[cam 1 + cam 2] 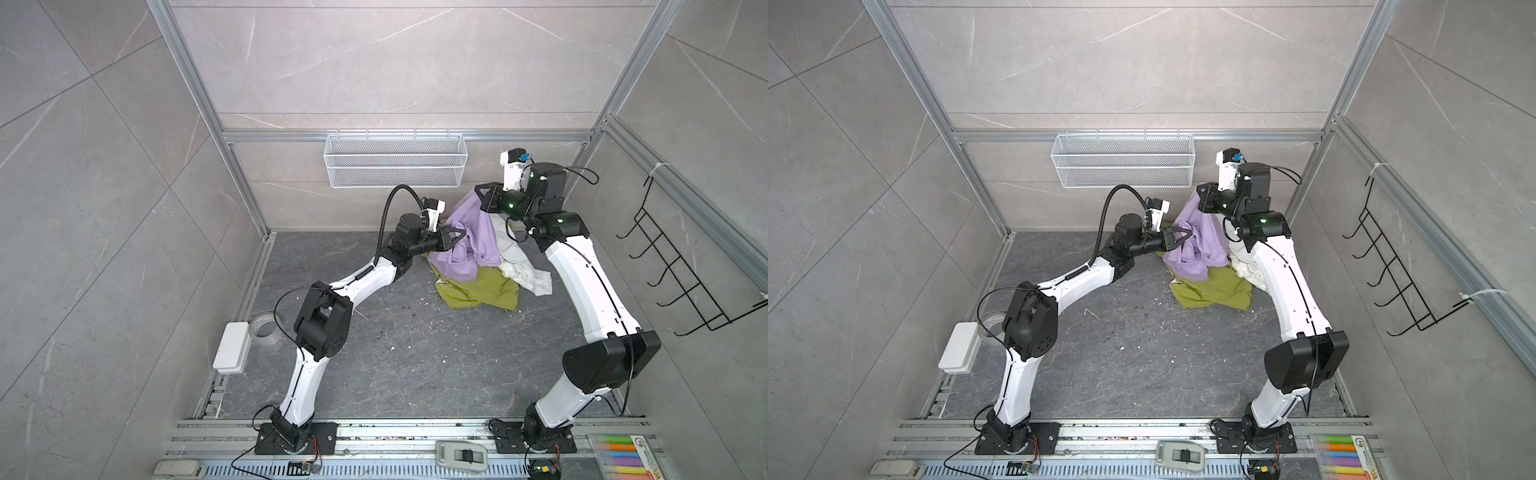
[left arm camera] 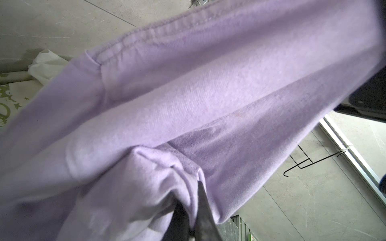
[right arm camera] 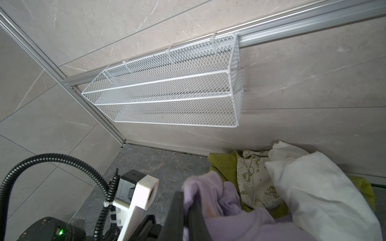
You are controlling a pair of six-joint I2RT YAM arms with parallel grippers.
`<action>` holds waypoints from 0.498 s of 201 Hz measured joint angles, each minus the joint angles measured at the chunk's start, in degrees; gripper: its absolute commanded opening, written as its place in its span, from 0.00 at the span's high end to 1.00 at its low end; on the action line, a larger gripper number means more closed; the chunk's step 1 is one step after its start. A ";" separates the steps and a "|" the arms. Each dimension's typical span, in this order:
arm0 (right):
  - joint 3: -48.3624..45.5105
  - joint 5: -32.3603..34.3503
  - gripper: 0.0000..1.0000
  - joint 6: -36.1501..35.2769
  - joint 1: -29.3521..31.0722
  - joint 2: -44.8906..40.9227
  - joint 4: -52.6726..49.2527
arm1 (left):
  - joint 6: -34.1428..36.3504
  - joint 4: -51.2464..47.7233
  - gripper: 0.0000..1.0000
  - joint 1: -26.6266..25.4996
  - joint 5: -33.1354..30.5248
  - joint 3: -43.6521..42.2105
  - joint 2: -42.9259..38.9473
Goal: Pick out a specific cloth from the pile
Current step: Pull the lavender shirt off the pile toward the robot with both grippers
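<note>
While both top views showed the lavender cloth [image 1: 478, 237] strung between the left fingers [image 1: 455, 236] and the higher right fingers [image 1: 478, 192], its lower folds sat below them on the pile [image 1: 482, 293]. In the left wrist view the left fingers [image 2: 201, 210] were pinching a bunched fold. In the right wrist view the right fingers [image 3: 193, 217] pinched an edge, with the white cloth [image 3: 313, 187] near them. It seemed best to raise both together, slowly, so the neighbours slid off.
</note>
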 measured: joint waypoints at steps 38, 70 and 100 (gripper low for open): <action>1.68 0.04 1.00 0.00 0.79 -0.15 -0.33 | 0.13 -0.07 1.00 -0.22 0.00 0.00 -0.50; 2.14 0.09 1.00 0.00 1.49 -0.46 -0.52 | 0.39 -0.48 1.00 -0.26 -0.04 0.00 -1.84; 2.95 0.24 1.00 0.00 2.27 -0.48 -0.68 | 0.72 -0.46 1.00 -0.39 -0.04 0.00 -2.80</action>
